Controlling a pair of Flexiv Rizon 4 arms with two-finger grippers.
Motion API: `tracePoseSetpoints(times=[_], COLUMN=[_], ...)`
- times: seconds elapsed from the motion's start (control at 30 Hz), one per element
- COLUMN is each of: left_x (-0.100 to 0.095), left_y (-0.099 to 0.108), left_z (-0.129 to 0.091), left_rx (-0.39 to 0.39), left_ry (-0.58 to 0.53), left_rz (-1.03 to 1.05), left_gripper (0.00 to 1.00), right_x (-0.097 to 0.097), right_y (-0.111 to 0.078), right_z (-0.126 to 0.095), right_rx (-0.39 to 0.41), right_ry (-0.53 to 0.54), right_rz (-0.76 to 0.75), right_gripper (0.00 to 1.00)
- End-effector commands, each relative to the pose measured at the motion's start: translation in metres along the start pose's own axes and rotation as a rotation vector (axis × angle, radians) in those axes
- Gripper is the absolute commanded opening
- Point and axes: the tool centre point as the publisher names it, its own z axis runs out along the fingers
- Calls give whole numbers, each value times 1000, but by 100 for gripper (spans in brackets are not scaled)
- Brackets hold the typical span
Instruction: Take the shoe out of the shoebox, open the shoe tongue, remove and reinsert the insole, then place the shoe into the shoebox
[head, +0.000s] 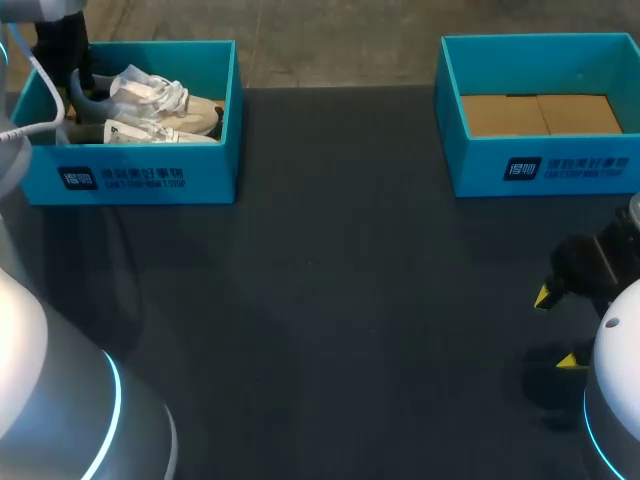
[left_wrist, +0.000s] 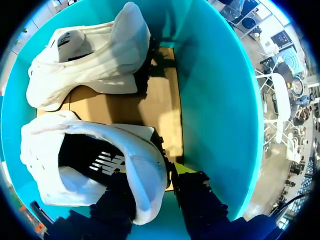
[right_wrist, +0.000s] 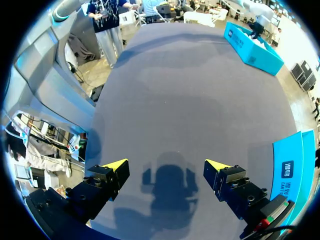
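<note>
A teal shoebox (head: 140, 175) at the table's far left holds two white shoes (head: 160, 110). My left gripper (head: 82, 95) reaches down into its left end. In the left wrist view the nearer shoe (left_wrist: 90, 165) stands upright on the cardboard floor, its dark opening and insole showing. My left gripper (left_wrist: 152, 182) straddles that shoe's heel collar, one finger inside and the yellow-tipped one outside, shut on it. The second shoe (left_wrist: 95, 55) lies ahead of it. Low over the table at the right edge, my right gripper (head: 556, 328) (right_wrist: 167, 167) is open and holds nothing.
A second teal box (head: 540, 165) (right_wrist: 295, 170) with a bare cardboard floor stands at the far right, close beside my right gripper. The dark table top (head: 330, 300) stretches between the two boxes. The shoebox wall (left_wrist: 215, 100) rises close beside my left gripper.
</note>
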Motion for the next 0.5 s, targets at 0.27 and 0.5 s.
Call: tracePoseSetpoints(times=[0.27,0.5], left_x=[5,9], left_y=[-9,-16], left_z=[-17,-35], left_rx=[-24,-53], left_ry=[-14,-51], left_rz=[-13,-28], left_gripper=[68,98], right_x=[2,2], right_y=[0,0], right_z=[1,1], right_rx=[3,3], right_ry=[-3,-3], right_rz=[0,0], right_gripper=[100,100])
